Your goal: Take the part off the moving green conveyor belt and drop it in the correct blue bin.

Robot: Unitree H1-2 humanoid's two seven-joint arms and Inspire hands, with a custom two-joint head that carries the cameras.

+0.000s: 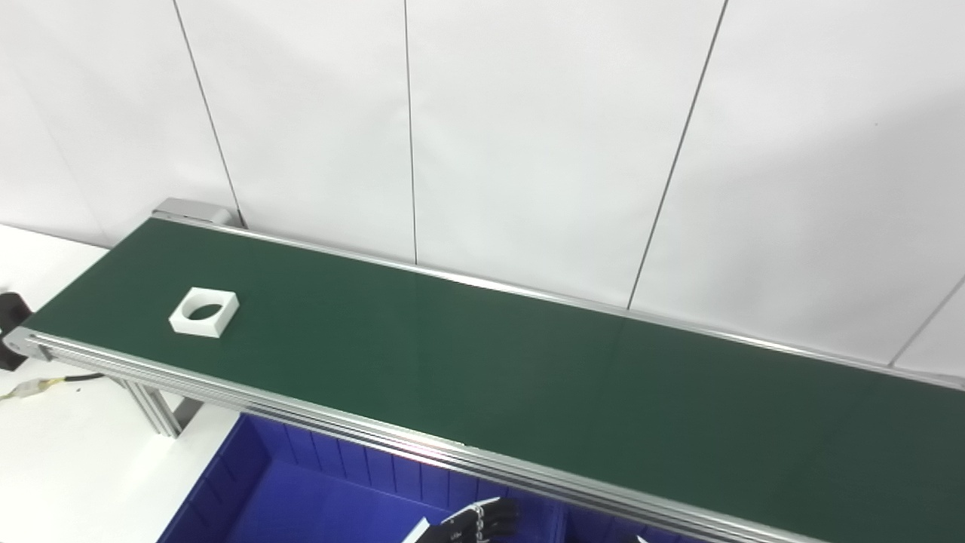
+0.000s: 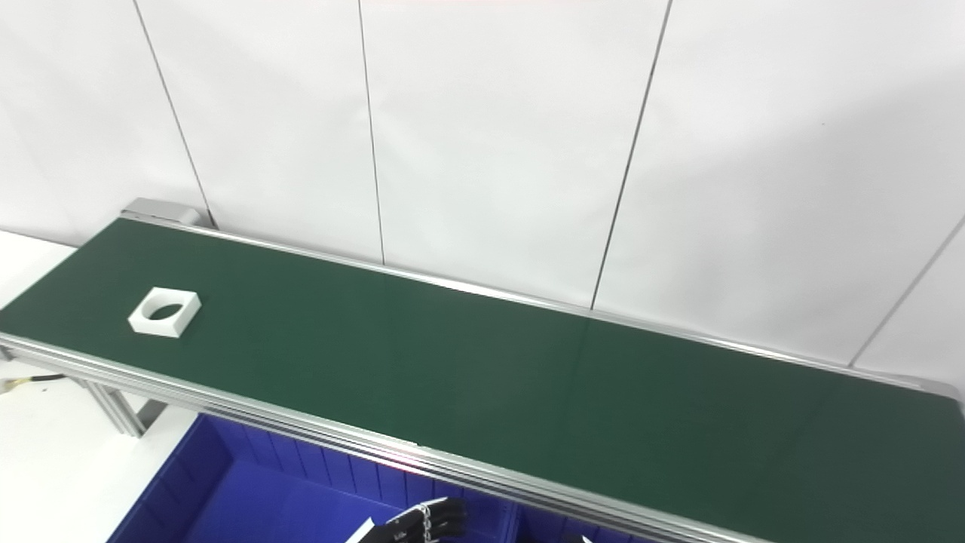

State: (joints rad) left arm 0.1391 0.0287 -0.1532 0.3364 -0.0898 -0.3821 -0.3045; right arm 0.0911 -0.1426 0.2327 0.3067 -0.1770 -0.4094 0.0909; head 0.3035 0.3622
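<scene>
We see a white square part with a round hole [image 1: 203, 311] on the green conveyor belt [image 1: 528, 369], left of frame. Our left hand [image 1: 479, 522] hangs over the blue bin [image 1: 249, 467] at bottom centre; whether it is clenched we cannot tell

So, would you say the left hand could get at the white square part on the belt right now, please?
Probably not yet. The left hand sits low over the blue bin, below the belt's near rail, while the white part lies far off at the belt's left end. Nothing blocks the way.
</scene>
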